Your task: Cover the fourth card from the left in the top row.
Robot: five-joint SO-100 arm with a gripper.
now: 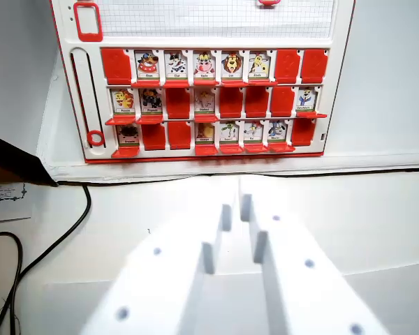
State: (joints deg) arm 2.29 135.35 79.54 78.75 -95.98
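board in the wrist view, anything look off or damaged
Nothing on the board looks damaged or askew. Its flaps are mixed, some red covers shut, others showing cards, rows sitting straight. A black cable trails loose across the table at the wrist view's left.

White counter [377,223] carrying a red-and-white game board [202,84], which is standing upright at the far side of the surface. The board is showing three rows of small slots, some displaying cartoon character cards and others presenting plain red flaps. A black cable [63,234] is running along the counter just in front of the board's bottom edge, then curving down toward the wrist view's left. A sheet of printed paper [5,199] is resting on the counter to the left of the board, well apart from it, beside a dark object too cropped to identify.
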